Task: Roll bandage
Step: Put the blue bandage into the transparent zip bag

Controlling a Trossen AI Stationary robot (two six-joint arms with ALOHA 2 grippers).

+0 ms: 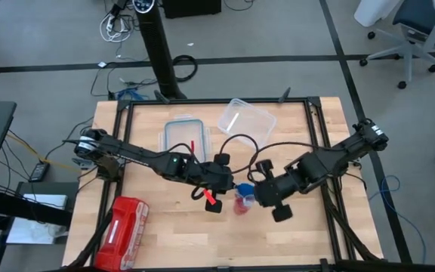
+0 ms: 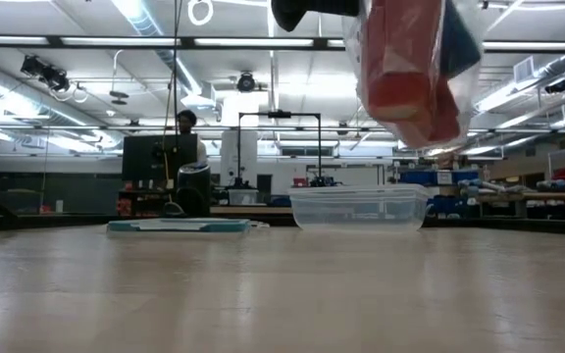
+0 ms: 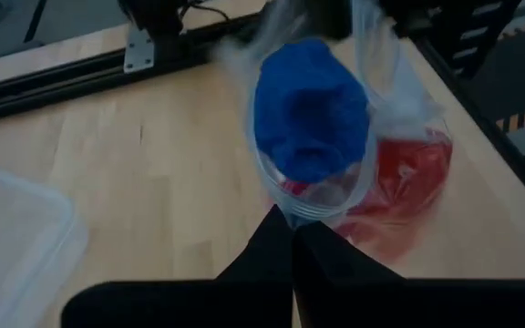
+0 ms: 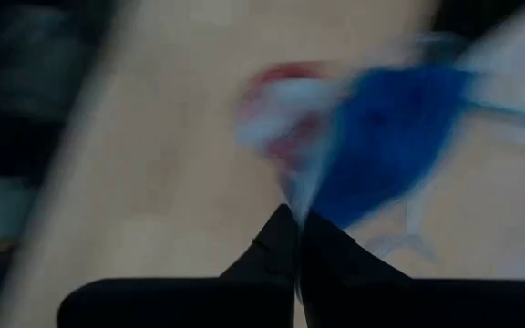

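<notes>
The blue bandage (image 3: 310, 109), bunched inside a clear bag (image 3: 399, 100), is held between both closed grippers, the left gripper (image 3: 293, 239) and right gripper (image 4: 296, 228) each pinching the plastic.

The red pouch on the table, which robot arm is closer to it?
Left. The left gripper is at mid-table, nearer the red pouch at the front-left corner. The right gripper is beyond it, farther away.

Both arms reach inward over the table (image 1: 165, 242) and meet near its middle. The left arm extends from the table's left edge; the left gripper (image 3: 293, 239) has its fingers pressed together, pinching clear plastic film. The right arm extends from the table's right edge; the right gripper (image 4: 296, 228) has its fingers likewise pressed together on the film.
</notes>
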